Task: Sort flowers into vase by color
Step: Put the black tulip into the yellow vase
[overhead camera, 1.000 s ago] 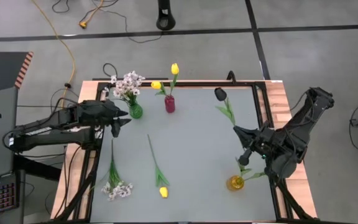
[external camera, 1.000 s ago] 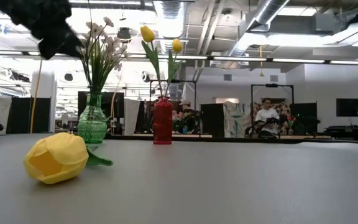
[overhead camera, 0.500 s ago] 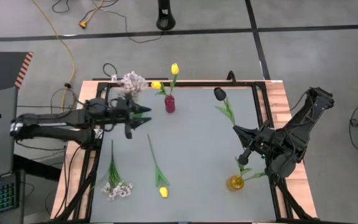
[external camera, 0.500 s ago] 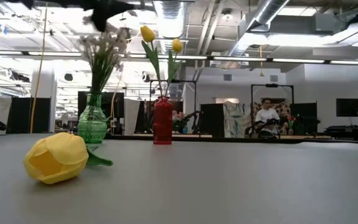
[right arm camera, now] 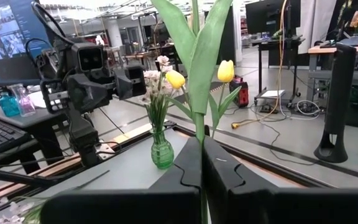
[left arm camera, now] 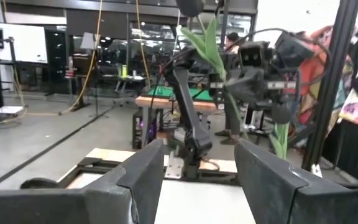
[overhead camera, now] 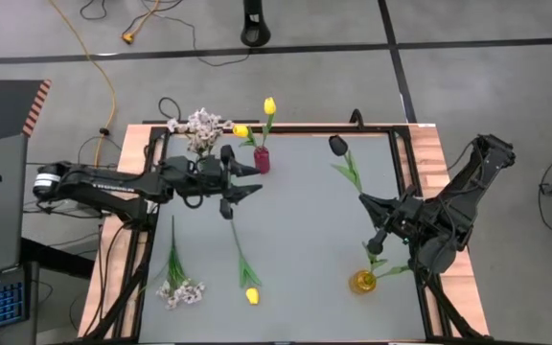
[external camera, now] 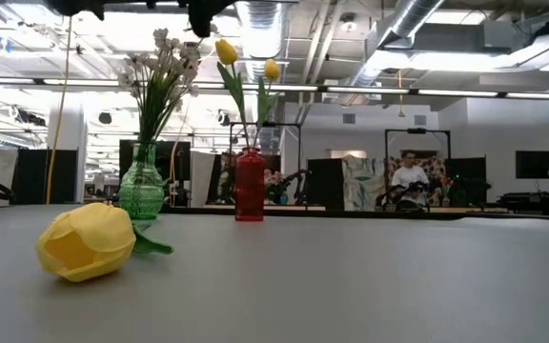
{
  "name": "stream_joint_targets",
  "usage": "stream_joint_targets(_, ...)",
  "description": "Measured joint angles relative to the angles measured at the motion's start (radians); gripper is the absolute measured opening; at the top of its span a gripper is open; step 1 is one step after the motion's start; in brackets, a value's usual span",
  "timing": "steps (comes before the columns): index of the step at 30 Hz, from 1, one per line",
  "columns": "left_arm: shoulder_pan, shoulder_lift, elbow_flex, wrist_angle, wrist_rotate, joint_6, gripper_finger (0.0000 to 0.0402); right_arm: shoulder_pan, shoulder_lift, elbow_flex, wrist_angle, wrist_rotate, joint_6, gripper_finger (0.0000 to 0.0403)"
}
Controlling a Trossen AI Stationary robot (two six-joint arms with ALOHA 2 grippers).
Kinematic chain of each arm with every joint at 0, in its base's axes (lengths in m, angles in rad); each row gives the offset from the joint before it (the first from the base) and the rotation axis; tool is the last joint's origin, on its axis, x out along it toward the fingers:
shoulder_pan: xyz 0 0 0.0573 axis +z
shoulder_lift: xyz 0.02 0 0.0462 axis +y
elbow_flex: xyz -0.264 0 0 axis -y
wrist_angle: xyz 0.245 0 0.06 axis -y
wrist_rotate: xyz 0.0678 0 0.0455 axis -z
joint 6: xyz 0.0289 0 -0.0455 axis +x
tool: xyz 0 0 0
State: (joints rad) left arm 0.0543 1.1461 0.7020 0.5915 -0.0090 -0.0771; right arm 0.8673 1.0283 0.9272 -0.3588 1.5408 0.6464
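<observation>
Left gripper [overhead camera: 242, 189] now farther over table, fingers spread, empty, above loose yellow tulip [overhead camera: 251, 295]'s stem

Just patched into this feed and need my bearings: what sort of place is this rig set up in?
Most likely a robotics lab or workshop in an open industrial hall. The low view shows bare ceiling ducts and a seated person at workstations behind the table. The high view shows a concrete floor with a loose yellow cable.
</observation>
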Motion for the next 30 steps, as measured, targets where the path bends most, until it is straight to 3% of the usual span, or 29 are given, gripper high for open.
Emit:
stream_joint_targets(5, -0.046, 0.043, 0.041, 0.006, -0.005, 0.019, 0.0184, 0.000, 0.006, 0.000, 0.000, -0.008, 0.000, 0.0026)
stream_joint_targets(13, -0.158, 0.200, 0.180, 0.005, -0.121, 0.136, 0.0184, -0.006, 0.014, 0.000, 0.001, -0.024, 0.000, 0.0026)
stream_joint_targets(30, -0.171, 0.616, 0.641, 0.003, -0.171, 0.077, 0.0184, -0.006, 0.026, 0.000, -0.002, -0.051, -0.001, 0.0026)
